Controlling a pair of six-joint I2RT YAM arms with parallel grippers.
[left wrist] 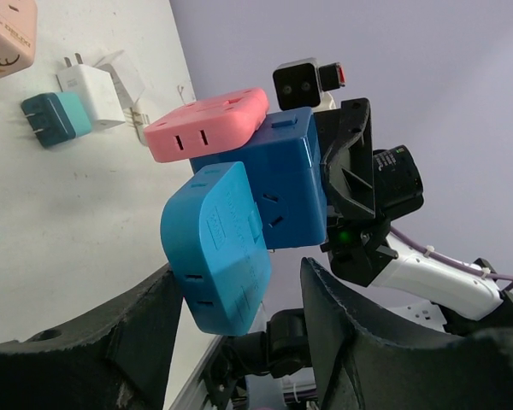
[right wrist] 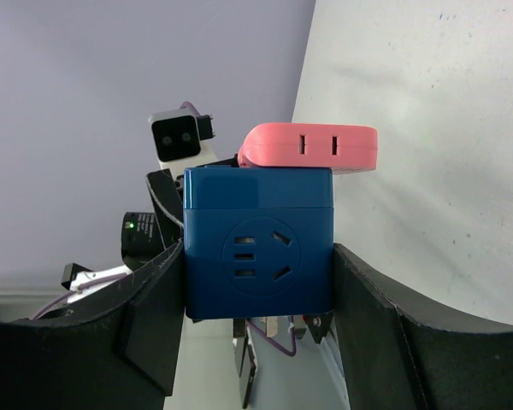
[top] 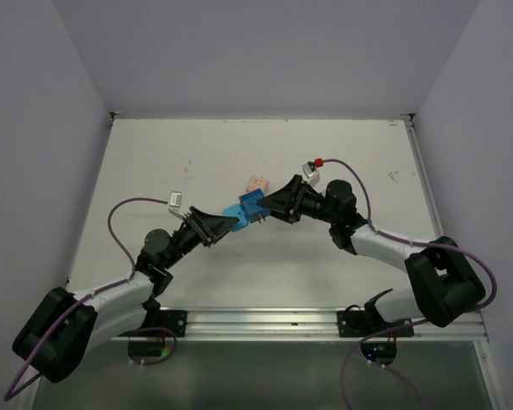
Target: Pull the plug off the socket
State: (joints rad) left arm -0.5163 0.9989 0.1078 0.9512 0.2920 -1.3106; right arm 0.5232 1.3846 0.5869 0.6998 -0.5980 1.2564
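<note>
White table (top: pixel 154 162), both arms meeting mid-table. Right gripper (right wrist: pixel 258 265) clenched on the dark blue socket cube (right wrist: pixel 258 248), a finger flat against each side. Left gripper (left wrist: pixel 239 282) spread around the light blue plug (left wrist: pixel 218 256), one finger touching it and a gap at the other. Plug sits against the cube's face. Pink adapter (right wrist: pixel 312 147) on the cube's back side. White charger (left wrist: pixel 90 90) and teal charger (left wrist: pixel 56 118) lie on the table.

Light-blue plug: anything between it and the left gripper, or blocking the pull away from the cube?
Nothing visible. The left gripper straddles the light-blue plug; the right gripper clamps the dark blue socket cube. The pink adapter sits on another face, outside the pull path.
</note>
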